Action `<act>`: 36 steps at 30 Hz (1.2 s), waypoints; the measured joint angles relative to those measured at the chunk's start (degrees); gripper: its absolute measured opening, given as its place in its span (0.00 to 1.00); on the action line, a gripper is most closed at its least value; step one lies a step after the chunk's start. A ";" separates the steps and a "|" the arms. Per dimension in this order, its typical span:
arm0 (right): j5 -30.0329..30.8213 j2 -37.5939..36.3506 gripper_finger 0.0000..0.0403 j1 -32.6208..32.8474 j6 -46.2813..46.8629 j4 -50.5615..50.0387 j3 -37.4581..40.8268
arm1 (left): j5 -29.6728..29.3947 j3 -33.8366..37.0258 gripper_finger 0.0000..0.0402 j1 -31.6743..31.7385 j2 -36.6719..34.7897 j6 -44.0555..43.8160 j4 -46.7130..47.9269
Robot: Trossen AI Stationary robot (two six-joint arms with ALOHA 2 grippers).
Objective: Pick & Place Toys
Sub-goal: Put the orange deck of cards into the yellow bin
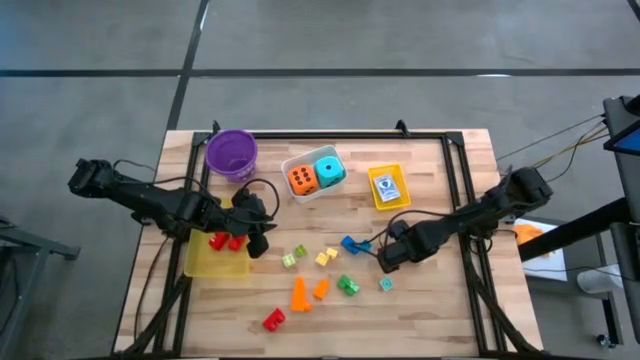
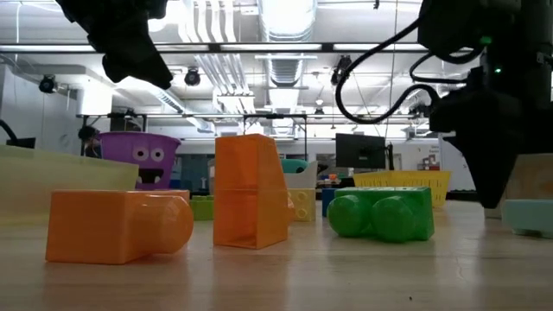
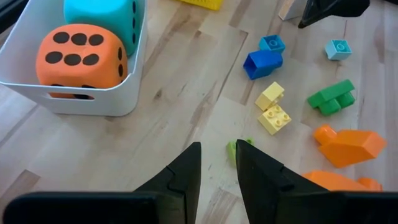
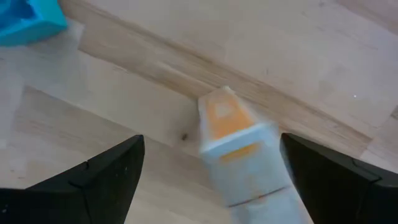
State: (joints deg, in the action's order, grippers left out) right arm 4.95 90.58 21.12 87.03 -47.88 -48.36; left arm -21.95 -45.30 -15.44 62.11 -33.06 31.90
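Note:
Loose toys lie on the wooden table: a blue block (image 1: 349,243), yellow blocks (image 1: 325,256), a green block (image 1: 347,285), orange blocks (image 1: 300,292) and a red block (image 1: 273,319). Red blocks (image 1: 225,241) lie in the flat yellow tray (image 1: 210,264). My left gripper (image 1: 262,240) hangs above that tray's right edge, its fingers (image 3: 186,174) a narrow gap apart with nothing between them. My right gripper (image 1: 385,262) points down, wide open. Its fingers stand on either side of a small pale piece with an orange top (image 4: 233,140), without touching it.
A white tray (image 1: 300,160) at the back holds an orange die (image 1: 301,179) and a teal die (image 1: 329,171). A purple bowl (image 1: 232,153) stands to its left, a small yellow tray (image 1: 376,200) with a card to its right. A teal block (image 1: 386,285) lies near my right gripper.

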 joint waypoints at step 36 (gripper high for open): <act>-2.72 2.82 0.14 0.02 -15.81 -1.42 0.11 | 0.58 0.00 0.25 0.00 -0.01 0.17 0.04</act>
State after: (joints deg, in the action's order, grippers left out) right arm 2.23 93.41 21.15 71.22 -49.30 -48.25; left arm -21.37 -45.30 -15.44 62.09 -32.88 31.94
